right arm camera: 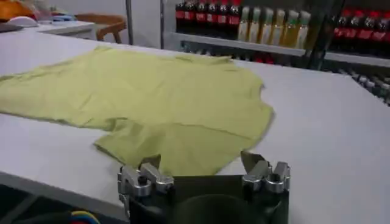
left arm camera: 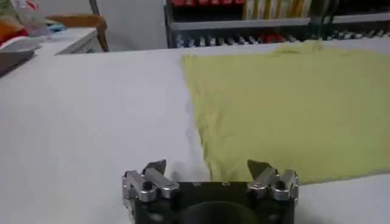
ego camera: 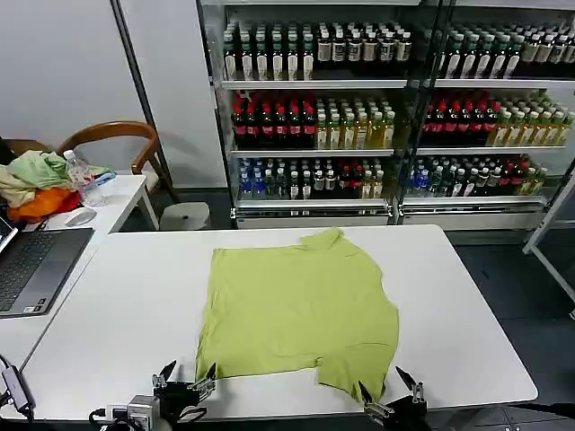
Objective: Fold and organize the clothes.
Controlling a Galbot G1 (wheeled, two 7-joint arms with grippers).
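Shirts on my table numbered exactly one: a lime yellow-green short-sleeved cotton shirt (ego camera: 296, 310) lay spread flat across the middle of the white rectangular table (ego camera: 126, 305), collar toward the right side of the table, one sleeve reaching the near edge. I counted two grippers, both at that near edge. On the smaller white side table (ego camera: 121, 193) to my left sat one heap of pale green, beige and orange garments (ego camera: 36, 184), one clear plastic water bottle (ego camera: 79, 178) just beside it, and one dark grey laptop (ego camera: 31, 269) lay open nearer to me. One wooden armchair (ego camera: 121, 144) stood behind that side table, against a pale wall. Across the back of the room ran glass-fronted metal shelving (ego camera: 386, 108) packed with rows of drink bottles, too many for me to count.

My left gripper (ego camera: 184, 377) hung low at the near edge, close to the shirt's near-left corner; through its wrist camera I saw the left gripper (left arm camera: 207, 173) with its two fingers spread wide apart and nothing between them, the shirt (left arm camera: 286, 103) lying just ahead of it. My right gripper (ego camera: 393, 391) sat at the near edge beside the sleeve; in its wrist camera the right gripper (right arm camera: 201, 167) likewise had its fingers wide apart and bare, the sleeve's hem just beyond them on the shirt (right arm camera: 158, 103).
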